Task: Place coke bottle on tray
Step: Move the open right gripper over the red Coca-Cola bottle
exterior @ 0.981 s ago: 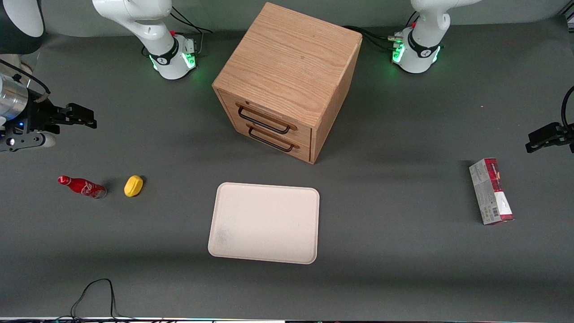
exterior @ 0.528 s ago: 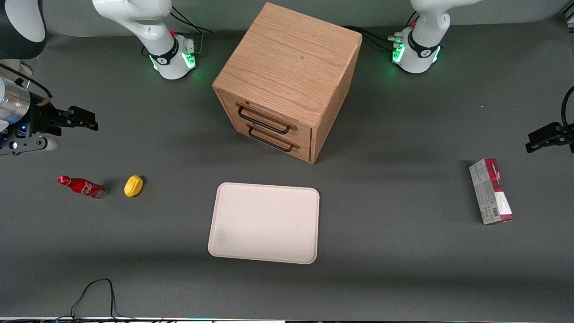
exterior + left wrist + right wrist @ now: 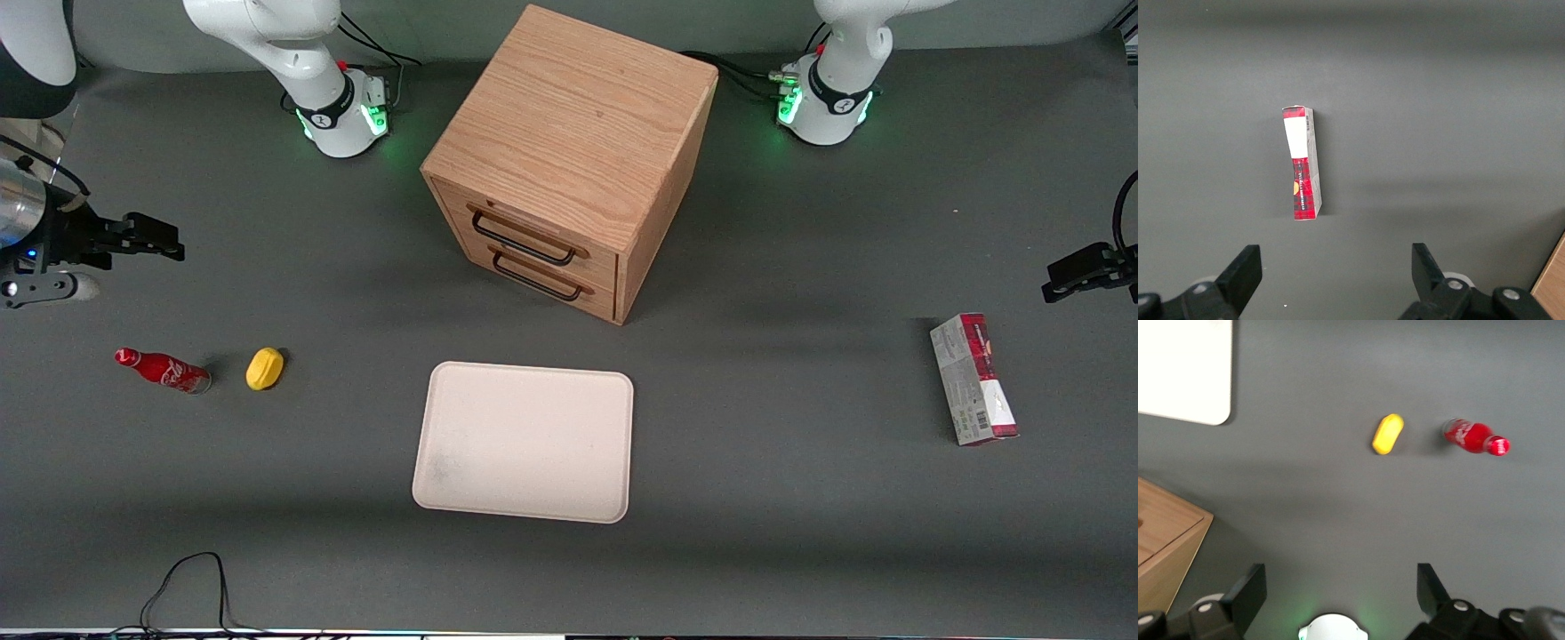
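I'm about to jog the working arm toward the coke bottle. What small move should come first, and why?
Probably bring the gripper over the coke bottle and lower it. It is open and holds nothing, high above the table and farther from the front camera than the bottle. The bottle lies on its side on the table beside a yellow object, apart from the tray.

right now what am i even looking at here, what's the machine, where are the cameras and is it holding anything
Two robot arms are bolted to a grey table. One picture looks down from the front; the other two come from cameras on the arms' wrists. The working arm's gripper hangs above the table, farther from the front camera than the coke bottle; its fingers are open and hold nothing. The bottle lies beside a yellow object. Also there: a cream tray, a wooden drawer cabinet and a carton.
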You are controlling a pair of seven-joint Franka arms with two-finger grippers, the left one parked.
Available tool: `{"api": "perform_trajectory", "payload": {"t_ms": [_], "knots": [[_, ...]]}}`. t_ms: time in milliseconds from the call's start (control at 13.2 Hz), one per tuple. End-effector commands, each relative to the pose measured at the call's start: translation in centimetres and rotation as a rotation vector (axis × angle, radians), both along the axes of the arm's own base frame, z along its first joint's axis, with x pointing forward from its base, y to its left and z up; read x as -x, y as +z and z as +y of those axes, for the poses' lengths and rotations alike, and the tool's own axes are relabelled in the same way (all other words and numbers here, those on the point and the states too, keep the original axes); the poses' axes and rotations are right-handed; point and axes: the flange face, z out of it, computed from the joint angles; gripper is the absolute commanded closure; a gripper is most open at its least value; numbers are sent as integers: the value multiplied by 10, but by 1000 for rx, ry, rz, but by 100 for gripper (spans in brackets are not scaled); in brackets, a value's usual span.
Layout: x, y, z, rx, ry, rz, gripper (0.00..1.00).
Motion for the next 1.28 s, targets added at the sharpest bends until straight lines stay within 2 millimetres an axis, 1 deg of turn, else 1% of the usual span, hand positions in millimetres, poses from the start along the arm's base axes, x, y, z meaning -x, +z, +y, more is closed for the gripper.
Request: {"api": "perform_trajectory", "payload": {"t_ms": [0,75,151,226,377,528,604,755,830,906,1057,1132,1208], "knots": [[-27,-14,-90,-30,71,-26,0],[-40,-9,-108,-25,108,-44,0],[-49,-7,-116,-17,103,-47,0],[-52,-11,-117,-16,102,-39,0],[-52,-17,-120,-20,108,-28,0],[-53,-29,-141,-27,115,-17,0],[-60,-45,-142,-31,116,-2,0],[-81,-91,-146,-28,121,-8,0],[-86,-102,-148,-28,117,-14,0],[-90,-117,-150,-29,116,-5,0],[-89,-145,-160,-27,104,-17,0],[-82,-159,-161,-29,101,-13,0],[-71,-164,-165,-29,92,-9,0]]}}
